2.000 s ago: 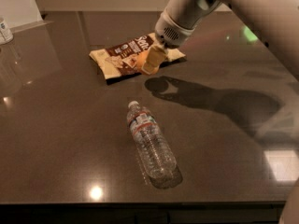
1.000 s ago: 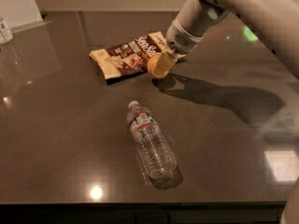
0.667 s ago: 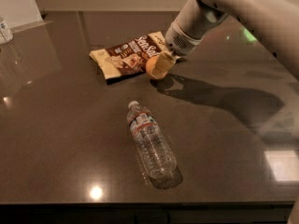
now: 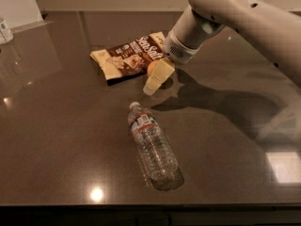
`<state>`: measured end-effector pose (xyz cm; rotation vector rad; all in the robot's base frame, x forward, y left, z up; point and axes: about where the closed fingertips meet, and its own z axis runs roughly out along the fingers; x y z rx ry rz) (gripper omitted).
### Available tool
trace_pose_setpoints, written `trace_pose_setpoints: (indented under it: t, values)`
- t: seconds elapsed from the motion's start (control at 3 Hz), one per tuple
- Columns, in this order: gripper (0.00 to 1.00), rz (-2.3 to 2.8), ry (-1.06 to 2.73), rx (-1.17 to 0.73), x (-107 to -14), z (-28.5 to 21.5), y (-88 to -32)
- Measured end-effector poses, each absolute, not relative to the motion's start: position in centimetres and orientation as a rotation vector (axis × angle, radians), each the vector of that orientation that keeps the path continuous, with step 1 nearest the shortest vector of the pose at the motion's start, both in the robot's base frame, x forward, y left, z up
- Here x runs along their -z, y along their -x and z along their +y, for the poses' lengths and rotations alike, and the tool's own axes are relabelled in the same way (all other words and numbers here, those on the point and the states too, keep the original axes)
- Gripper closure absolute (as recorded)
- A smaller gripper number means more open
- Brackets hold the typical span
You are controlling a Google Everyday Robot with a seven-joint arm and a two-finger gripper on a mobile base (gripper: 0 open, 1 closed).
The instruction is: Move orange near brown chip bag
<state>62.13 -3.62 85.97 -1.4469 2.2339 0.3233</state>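
Note:
The brown chip bag (image 4: 126, 56) lies flat on the dark table (image 4: 56, 126), in the back middle. My gripper (image 4: 150, 85) reaches down from the upper right, just off the bag's right front corner, its fingertips at the table surface. The orange (image 4: 151, 68) sits between the cream fingers (image 4: 159, 74); only its left part shows, beside the bag's right edge. The gripper is open.
A clear plastic water bottle (image 4: 153, 142) lies on its side in front of the gripper, cap toward it. A white-capped container (image 4: 4, 31) stands at the far left edge. My arm (image 4: 244, 18) crosses the upper right.
My gripper has brought the orange down and a little left, from above the bag's right end to the table surface beside it, and has opened. The bag and bottle have not moved.

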Motion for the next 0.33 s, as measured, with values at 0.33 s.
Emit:
trace_pose_setpoints:
  t: [0.33]
  values:
    - [0.00,2.234,1.447,-0.324,-85.93,-3.60,-62.12]
